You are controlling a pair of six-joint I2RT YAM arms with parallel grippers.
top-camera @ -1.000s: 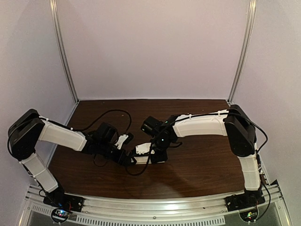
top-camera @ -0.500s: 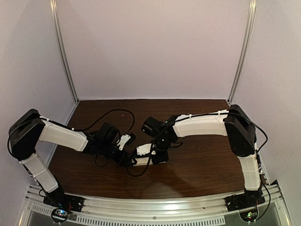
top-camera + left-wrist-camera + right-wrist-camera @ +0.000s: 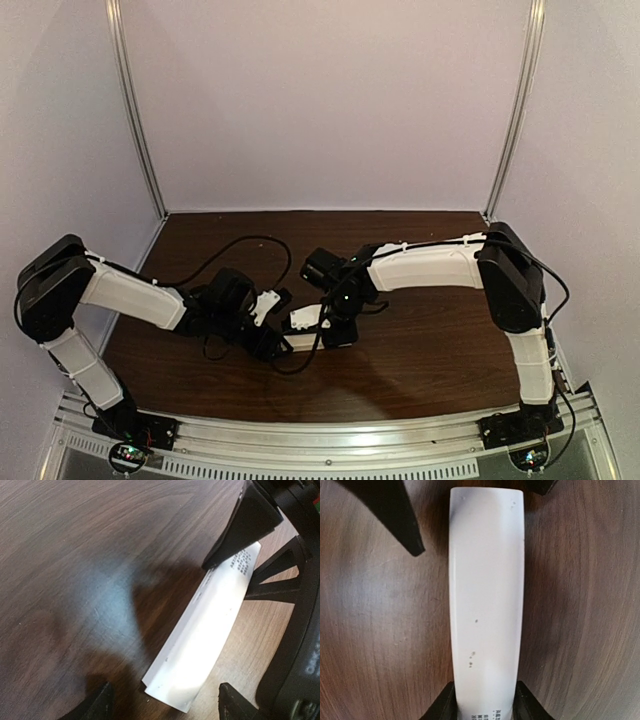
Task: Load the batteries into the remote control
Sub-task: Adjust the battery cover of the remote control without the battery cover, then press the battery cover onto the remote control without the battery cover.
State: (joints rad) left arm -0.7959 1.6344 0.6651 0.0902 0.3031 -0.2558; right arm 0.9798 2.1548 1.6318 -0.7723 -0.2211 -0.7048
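The remote control (image 3: 305, 318) is a slim white bar lying back-up on the dark wooden table, with small print at one end. My right gripper (image 3: 486, 700) is shut on that printed end of the remote control (image 3: 487, 605). My left gripper (image 3: 165, 702) is open, one finger on each side of the other end of the remote control (image 3: 210, 630), with a gap on both sides. In the top view the left gripper (image 3: 275, 338) and right gripper (image 3: 335, 325) meet at the bar mid-table. The batteries are out of view.
The wooden table (image 3: 430, 350) is walled by white panels with metal rails at the back corners. A black cable (image 3: 240, 240) loops behind the left wrist. The right gripper's dark finger (image 3: 250, 520) shows in the left wrist view.
My left wrist has slid a little to the right, closer along the remote, with its jaws slightly wider. The right gripper keeps its hold and has barely moved.
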